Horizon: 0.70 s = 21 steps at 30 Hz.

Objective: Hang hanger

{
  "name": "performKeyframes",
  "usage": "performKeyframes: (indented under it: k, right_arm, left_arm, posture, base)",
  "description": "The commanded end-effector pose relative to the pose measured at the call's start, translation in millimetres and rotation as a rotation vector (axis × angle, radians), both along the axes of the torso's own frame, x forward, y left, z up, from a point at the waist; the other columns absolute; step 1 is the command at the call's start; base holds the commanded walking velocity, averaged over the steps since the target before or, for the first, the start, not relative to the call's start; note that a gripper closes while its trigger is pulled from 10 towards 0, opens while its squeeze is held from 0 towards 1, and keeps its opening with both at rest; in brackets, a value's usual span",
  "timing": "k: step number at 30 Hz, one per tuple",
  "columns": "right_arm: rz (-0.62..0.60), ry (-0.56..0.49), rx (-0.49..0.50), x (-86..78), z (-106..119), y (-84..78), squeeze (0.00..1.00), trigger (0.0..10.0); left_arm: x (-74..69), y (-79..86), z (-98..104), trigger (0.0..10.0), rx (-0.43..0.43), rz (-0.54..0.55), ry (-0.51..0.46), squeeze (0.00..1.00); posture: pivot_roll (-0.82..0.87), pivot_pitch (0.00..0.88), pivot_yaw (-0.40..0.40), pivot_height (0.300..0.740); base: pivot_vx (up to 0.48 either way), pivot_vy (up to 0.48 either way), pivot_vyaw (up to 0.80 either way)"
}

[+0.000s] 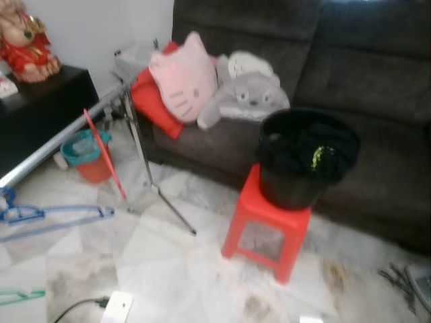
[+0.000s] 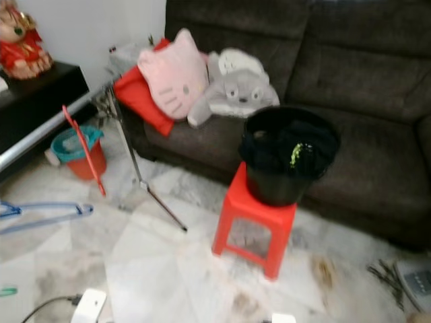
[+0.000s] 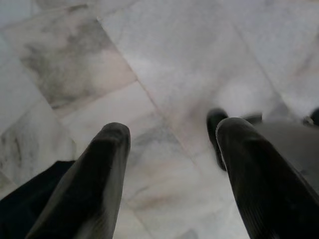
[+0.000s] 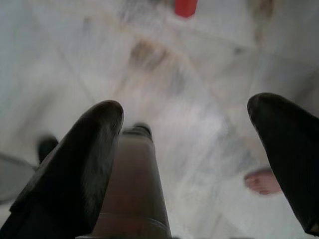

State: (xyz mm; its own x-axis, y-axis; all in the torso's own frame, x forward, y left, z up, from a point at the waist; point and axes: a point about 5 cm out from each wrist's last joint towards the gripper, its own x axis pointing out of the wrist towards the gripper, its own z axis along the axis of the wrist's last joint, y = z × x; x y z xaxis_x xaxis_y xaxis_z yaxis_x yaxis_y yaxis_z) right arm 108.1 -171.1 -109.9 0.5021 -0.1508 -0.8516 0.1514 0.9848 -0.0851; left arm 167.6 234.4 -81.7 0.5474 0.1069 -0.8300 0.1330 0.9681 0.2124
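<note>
A blue hanger [image 1: 40, 217] hangs from a metal rail [image 1: 60, 138], near a black bucket [image 1: 306, 158] on a red stool [image 1: 266, 229]. The left pincer [image 3: 172, 149], fingers apart, hangs over bare floor. The right pincer [image 4: 187, 129], fingers wide apart, hangs over floor too.

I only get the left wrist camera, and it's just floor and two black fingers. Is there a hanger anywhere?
Observer: Yes, a blue hanger hangs on the robot's left, hooked near the end of a silver rail.
Operator: Is anything else near it?
Observer: A green hanger hangs above the marble floor below the blue one.
Operator: What's in front of the robot?
Observer: A black bucket stands on a red stool, in front of a dark sofa.
Operator: Is the other gripper holding something?
Observer: No, the right gripper is open over the floor, holding nothing.
</note>
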Motion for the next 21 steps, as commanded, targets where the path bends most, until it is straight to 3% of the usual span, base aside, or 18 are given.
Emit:
performKeyframes:
  k: [1, 14, 21]
  right_arm:
    - [-0.004, 0.051, 0.034, -11.1, -4.4, 11.3, 0.0, 10.0]
    - [-0.006, 0.055, 0.036, -11.7, -4.6, 11.1, 0.0, 10.0]
    - [0.003, 0.043, 0.03, -10.6, -4.0, 10.7, 0.0, 10.0]
  left_arm:
    - [-8.2, 2.4, -3.1, 10.0, -0.001, 0.007, 0.029, 0.0]
    - [-8.4, 2.2, -3.2, 10.0, -0.001, 0.004, 0.031, 0.0]
    - [-8.5, 1.9, -3.4, 10.0, -0.002, 0.003, 0.032, 0.0]
  posture:
    - [-0.05, 0.0, 0.007, 0.74]
    - [-0.04, 0.0, 0.006, 0.74]
    - [-0.04, 0.0, 0.004, 0.74]
  base:
    - [0.285, 0.0, 0.0]
    - [0.285, 0.0, -0.65]
    - [0.285, 0.0, 0.0]
